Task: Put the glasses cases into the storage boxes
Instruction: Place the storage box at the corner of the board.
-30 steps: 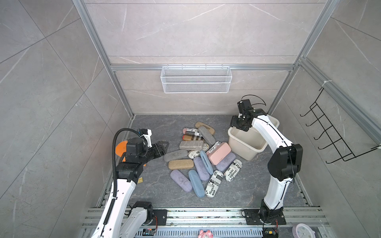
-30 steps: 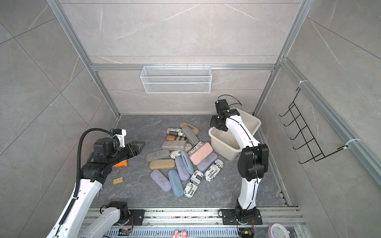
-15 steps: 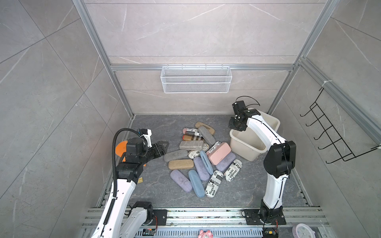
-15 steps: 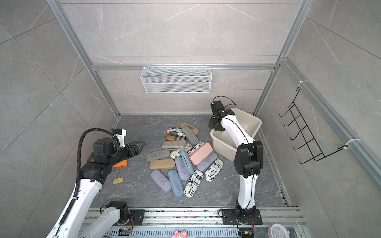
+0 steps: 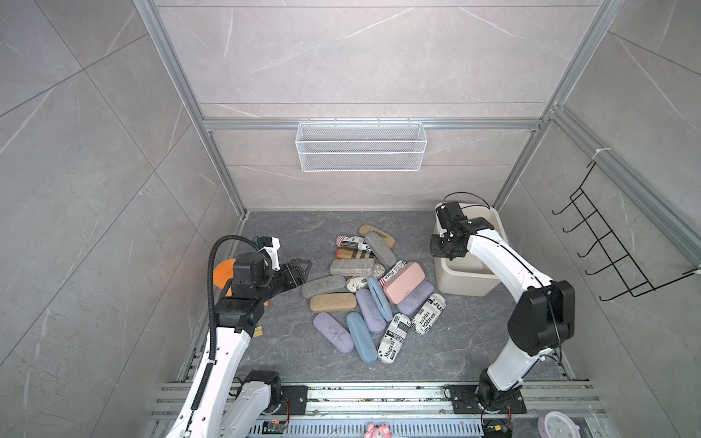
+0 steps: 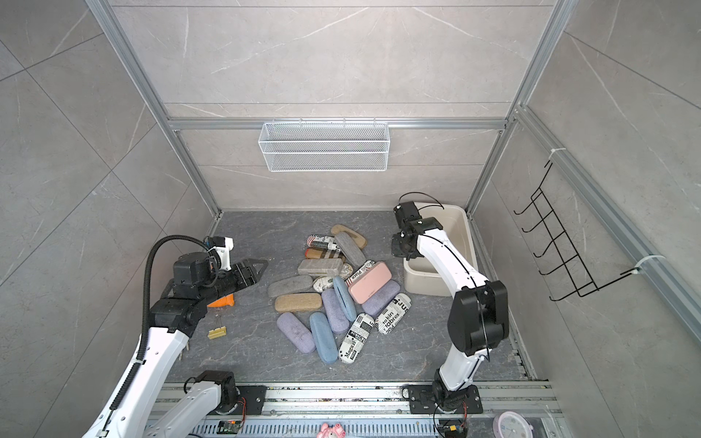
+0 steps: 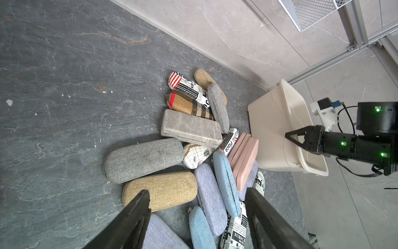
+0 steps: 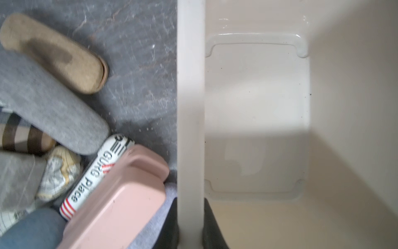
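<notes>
gripping the tub rim beside a heap of cases

sitting at the far left, an orange plush toy lies mostly hidden behind the left arm, and a small gold binder clip lies on the table near that arm's elbow. the left end effector hangs well above the table with its fingers spread and nothing between them; in the left wrist view the two dark fingers frame the near end of the heap without touching it.

the glasses cases lie in a loose pile at the middle of the table, all outside the tub. on the left edge of the pile a grey fabric case lies just beside a tan case, with a lilac case nearer. toward the far side are a newspaper-print case, a brown plaid case and a stone-grey box case. a pink case rests on top of others at the right of the pile, close to the tub, and two more newspaper-print cases lie at the near right.

the storage box, a cream tub, stands at the far right corner of the table, and the part of its inside that shows holds no case. the right end effector is clenched on the tub's left rim, one finger outside the wall and one inside.

on the far wall hangs a white wire basket, and on the right wall a black wire rack.
</notes>
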`<state>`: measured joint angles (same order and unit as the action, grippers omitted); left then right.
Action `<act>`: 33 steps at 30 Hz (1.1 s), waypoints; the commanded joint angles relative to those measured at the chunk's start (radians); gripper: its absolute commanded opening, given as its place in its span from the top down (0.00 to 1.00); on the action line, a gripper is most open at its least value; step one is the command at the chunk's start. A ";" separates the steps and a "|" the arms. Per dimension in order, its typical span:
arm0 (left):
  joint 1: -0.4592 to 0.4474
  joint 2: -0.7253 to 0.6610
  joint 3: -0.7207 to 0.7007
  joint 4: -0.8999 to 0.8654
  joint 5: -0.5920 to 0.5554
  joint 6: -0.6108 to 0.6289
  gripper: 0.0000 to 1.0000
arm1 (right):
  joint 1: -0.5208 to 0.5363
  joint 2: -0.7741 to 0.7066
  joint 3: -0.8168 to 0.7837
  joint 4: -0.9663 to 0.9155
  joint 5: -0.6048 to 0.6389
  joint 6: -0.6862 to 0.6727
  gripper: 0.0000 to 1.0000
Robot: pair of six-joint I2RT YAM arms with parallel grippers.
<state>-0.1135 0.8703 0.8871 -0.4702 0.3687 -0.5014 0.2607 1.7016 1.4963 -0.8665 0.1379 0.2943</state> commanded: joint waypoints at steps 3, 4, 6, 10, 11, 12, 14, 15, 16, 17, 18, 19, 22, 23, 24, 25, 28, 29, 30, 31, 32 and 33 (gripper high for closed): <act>-0.003 0.014 -0.001 0.049 0.048 -0.017 0.29 | 0.006 -0.062 -0.092 -0.070 -0.100 -0.095 0.82; -0.003 0.016 -0.003 0.057 0.053 -0.017 0.29 | 0.006 -0.075 -0.107 -0.065 -0.099 -0.114 0.80; -0.004 0.019 -0.013 0.078 0.061 -0.027 0.29 | 0.006 -0.085 -0.116 -0.069 -0.103 -0.143 0.76; -0.007 0.040 -0.010 0.093 0.081 -0.029 0.30 | 0.005 -0.099 -0.127 -0.102 -0.062 -0.184 0.70; -0.008 0.045 -0.010 0.093 0.079 -0.029 0.30 | 0.006 -0.101 -0.129 -0.106 -0.043 -0.182 0.68; -0.012 0.049 -0.010 0.092 0.077 -0.031 0.31 | 0.005 -0.105 -0.121 -0.117 -0.030 -0.173 0.60; -0.021 0.055 -0.014 0.093 0.055 -0.038 0.30 | 0.007 -0.118 -0.097 -0.124 -0.029 -0.166 0.45; -0.025 0.059 -0.014 0.093 0.045 -0.039 0.30 | 0.011 -0.135 -0.082 -0.122 -0.023 -0.163 0.42; -0.029 0.063 -0.014 0.089 0.029 -0.045 0.30 | 0.016 -0.151 -0.066 -0.121 -0.012 -0.159 0.39; -0.034 0.067 -0.014 0.084 0.012 -0.047 0.31 | 0.021 -0.164 -0.049 -0.124 0.001 -0.151 0.37; -0.041 0.071 -0.013 0.079 -0.009 -0.048 0.31 | 0.030 -0.178 -0.033 -0.121 0.012 -0.144 0.35; -0.053 0.076 -0.014 0.071 -0.042 -0.054 0.32 | 0.041 -0.190 -0.017 -0.118 0.020 -0.135 0.34; -0.092 0.089 -0.020 0.061 -0.110 -0.077 0.35 | 0.094 -0.220 0.008 -0.102 0.055 -0.112 0.34; -0.106 0.095 -0.018 0.054 -0.134 -0.086 0.36 | 0.115 -0.233 0.004 -0.089 0.066 -0.107 0.35; -0.127 0.101 -0.015 0.041 -0.163 -0.098 0.37 | 0.140 -0.248 -0.005 -0.069 0.077 -0.098 0.35; -0.141 0.109 -0.012 0.025 -0.186 -0.112 0.37 | 0.159 -0.264 -0.016 -0.048 0.079 -0.088 0.36; -0.166 0.138 -0.015 -0.037 -0.227 -0.167 0.38 | 0.195 -0.327 -0.083 0.049 0.009 -0.077 0.43; -0.169 0.144 -0.025 -0.051 -0.241 -0.176 0.38 | 0.200 -0.347 -0.106 0.080 -0.011 -0.083 0.46; -0.169 0.150 -0.043 -0.059 -0.259 -0.184 0.38 | 0.204 -0.362 -0.129 0.104 -0.006 -0.077 0.49; -0.169 0.157 -0.059 -0.065 -0.284 -0.191 0.38 | 0.204 -0.366 -0.148 0.120 -0.002 -0.076 0.52; -0.169 0.167 -0.067 -0.073 -0.310 -0.193 0.38 | 0.204 -0.360 -0.155 0.120 -0.008 -0.073 0.52; -0.169 0.182 -0.069 -0.083 -0.324 -0.185 0.38 | 0.204 -0.345 -0.148 0.099 -0.010 -0.060 0.53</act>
<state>-0.2813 1.0302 0.8337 -0.4953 0.1341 -0.6529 0.4637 1.3460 1.3724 -0.8101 0.1448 0.2047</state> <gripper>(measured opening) 0.620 0.471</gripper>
